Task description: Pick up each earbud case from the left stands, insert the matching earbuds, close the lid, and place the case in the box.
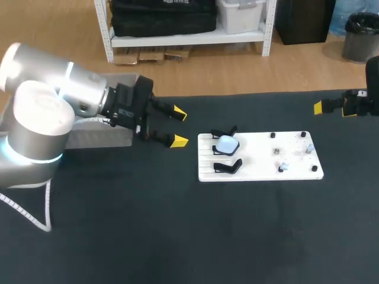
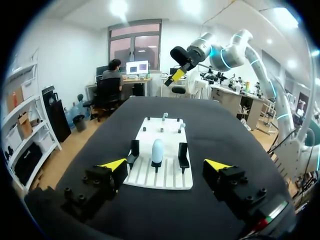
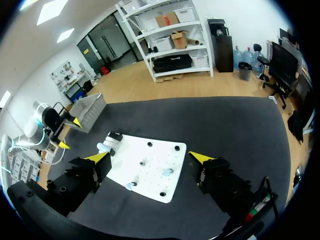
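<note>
A pale blue earbud case (image 1: 227,144) stands on the middle stand of a white board (image 1: 260,171), between two empty black stands (image 1: 228,167). Small earbuds (image 1: 283,167) sit on pegs at the board's right half. My left gripper (image 1: 179,126) hovers open just left of the board, pointing at the case (image 2: 157,151), which lies ahead of its spread fingers (image 2: 114,165). My right gripper (image 1: 320,107) hangs at the table's far right, beyond the board's right end; it is open (image 3: 150,159), with the earbuds (image 3: 167,172) ahead of it.
A grey box (image 1: 95,133) rests at the table's back left, partly hidden behind my left arm; the right wrist view shows this box (image 3: 90,106) beyond the board. Black table surface (image 1: 207,236) stretches wide in front of the board.
</note>
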Robot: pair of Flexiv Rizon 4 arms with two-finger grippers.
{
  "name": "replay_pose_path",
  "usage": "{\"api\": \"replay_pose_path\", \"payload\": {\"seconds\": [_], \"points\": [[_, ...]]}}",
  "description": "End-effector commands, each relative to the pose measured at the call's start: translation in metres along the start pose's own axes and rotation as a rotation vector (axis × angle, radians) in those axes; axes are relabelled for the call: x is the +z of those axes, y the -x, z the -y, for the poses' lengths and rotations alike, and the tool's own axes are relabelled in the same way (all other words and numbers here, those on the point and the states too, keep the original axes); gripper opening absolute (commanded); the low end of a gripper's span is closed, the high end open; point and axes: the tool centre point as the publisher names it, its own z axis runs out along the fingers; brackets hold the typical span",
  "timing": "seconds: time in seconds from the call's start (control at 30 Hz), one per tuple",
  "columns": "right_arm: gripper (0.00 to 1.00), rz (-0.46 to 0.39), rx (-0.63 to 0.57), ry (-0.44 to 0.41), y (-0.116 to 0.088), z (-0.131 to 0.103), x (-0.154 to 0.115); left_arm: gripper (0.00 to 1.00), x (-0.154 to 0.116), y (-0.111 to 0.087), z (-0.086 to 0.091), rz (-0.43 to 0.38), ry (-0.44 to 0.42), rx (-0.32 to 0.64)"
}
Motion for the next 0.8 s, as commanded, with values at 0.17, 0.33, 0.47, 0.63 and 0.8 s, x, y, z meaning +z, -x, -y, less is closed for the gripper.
{"api": "replay_pose_path", "payload": {"seconds": [0.17, 0.33, 0.47, 0.63, 0.8], "points": [[1.00, 0.000, -0.001, 0.004, 0.000, 0.001, 0.000, 0.97, 0.019, -0.005, -0.010, 0.063, -0.009, 0.013], [1.00, 0.000, -0.001, 0.004, 0.000, 0.001, 0.000, 0.90, 0.036, -0.005, -0.009, 0.068, -0.037, 0.025], [1.00, 0.000, -0.001, 0.004, 0.000, 0.001, 0.000, 0.70, 0.050, -0.007, -0.008, 0.052, -0.051, 0.033], [1.00, 0.000, -0.001, 0.004, 0.000, 0.001, 0.000, 0.54, 0.059, -0.012, -0.005, 0.020, -0.077, 0.039], [1.00, 0.000, -0.001, 0.004, 0.000, 0.001, 0.000, 0.47, 0.069, -0.017, -0.001, -0.005, -0.078, 0.059]]}}
